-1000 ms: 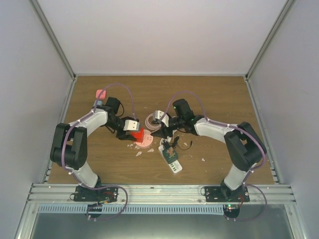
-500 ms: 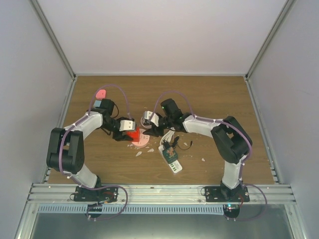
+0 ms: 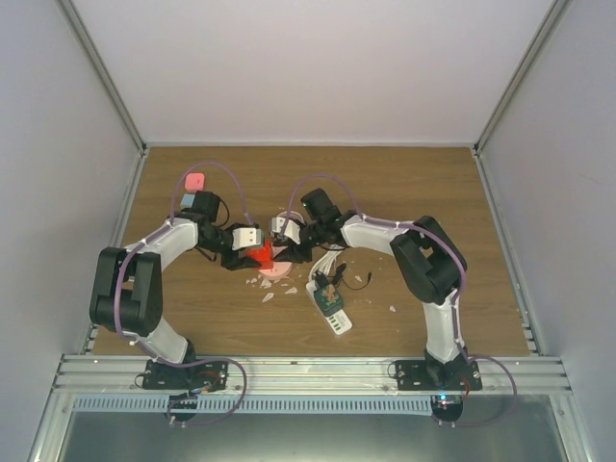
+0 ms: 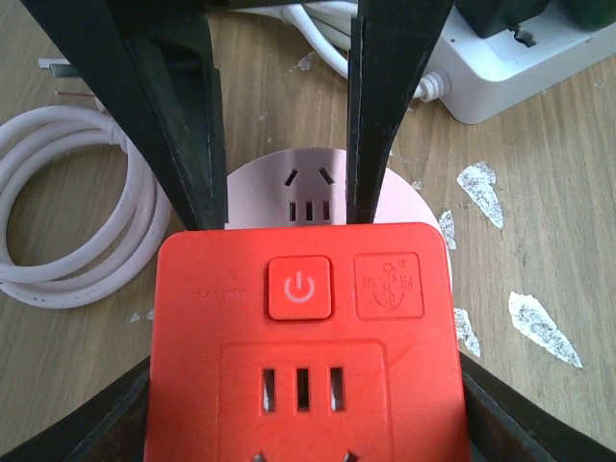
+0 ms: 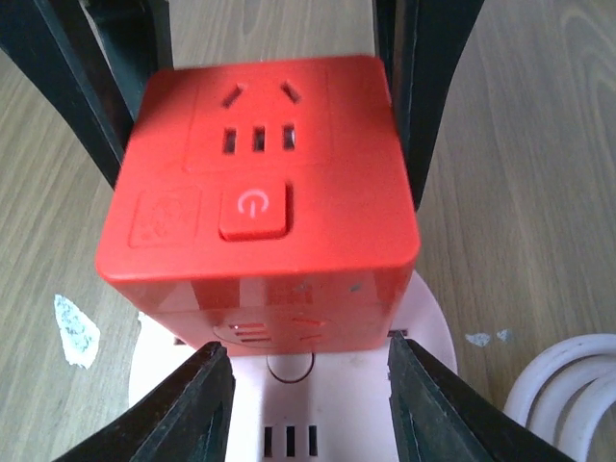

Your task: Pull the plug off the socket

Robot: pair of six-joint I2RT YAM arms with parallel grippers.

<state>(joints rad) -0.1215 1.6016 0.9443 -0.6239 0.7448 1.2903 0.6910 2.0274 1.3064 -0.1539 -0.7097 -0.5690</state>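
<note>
Wooden table (image 3: 433, 192), two claws meeting mid-table over a socket
Left claw (image 4: 306, 361) is clamped on the sides of the red cube plug (image 4: 303, 337); right claw (image 5: 308, 351) is over the pink socket beside the cube, grip unclear. A white power strip (image 3: 330, 310) lies near the round pink socket (image 4: 308, 183), on which the plug stands

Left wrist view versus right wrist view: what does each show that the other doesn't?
Only the left wrist view shows the white power strip at top right. Only the right wrist view shows the side face of the red plug cube, down where it meets the round pink socket. Both show the cube sitting on that socket, black gripper fingers flanking it, and coiled white cable.
</note>
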